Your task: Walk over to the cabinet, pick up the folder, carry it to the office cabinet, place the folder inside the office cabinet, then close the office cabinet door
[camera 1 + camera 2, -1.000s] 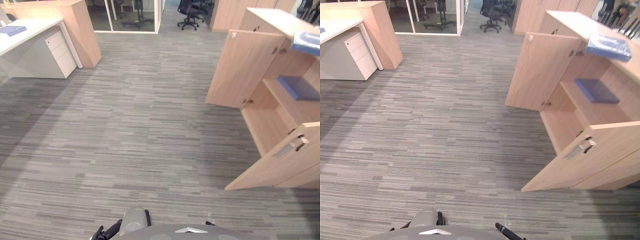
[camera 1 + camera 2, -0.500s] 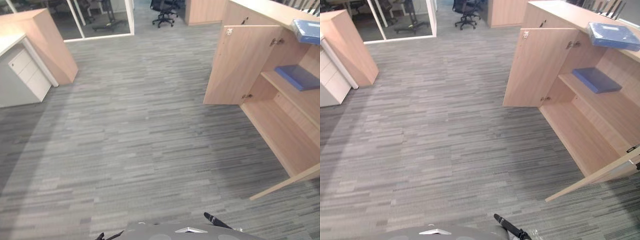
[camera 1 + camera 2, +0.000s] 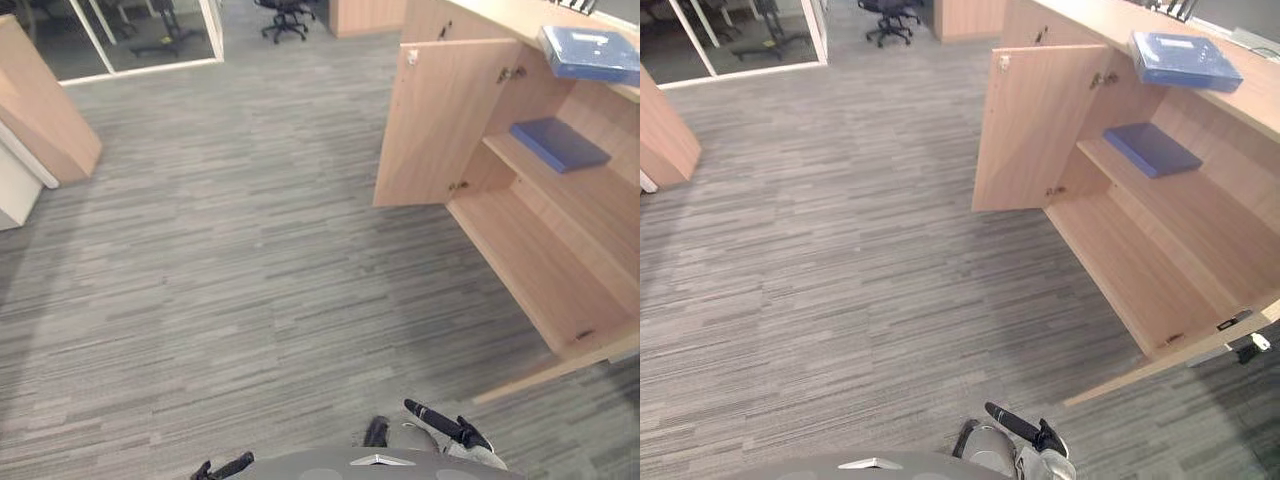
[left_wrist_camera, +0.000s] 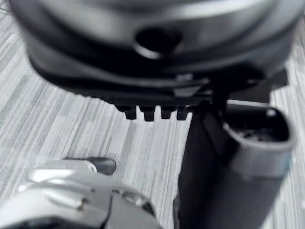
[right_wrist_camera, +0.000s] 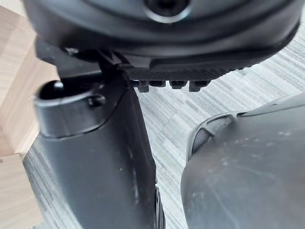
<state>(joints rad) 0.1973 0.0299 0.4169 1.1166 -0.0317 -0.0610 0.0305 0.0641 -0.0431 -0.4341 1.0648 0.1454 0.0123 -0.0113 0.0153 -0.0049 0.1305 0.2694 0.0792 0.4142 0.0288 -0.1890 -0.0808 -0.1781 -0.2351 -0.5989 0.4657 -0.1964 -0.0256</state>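
On top of the open cabinet (image 3: 440,120), your folder (image 3: 590,52) lies unpicked; left hand (image 3: 228,466) and right hand (image 3: 445,425) hang open, empty.

Blue folder (image 3: 592,52) on cabinet top (image 3: 508,20), second folder (image 3: 560,143) on shelf (image 3: 588,208)

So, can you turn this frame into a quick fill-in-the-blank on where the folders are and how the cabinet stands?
1. One blue folder lies on ___ of the cabinet.
2. A second blue folder lies inside the cabinet, on its ___ shelf.
3. The cabinet's far door stands ___.

Missing words: top; upper; open.
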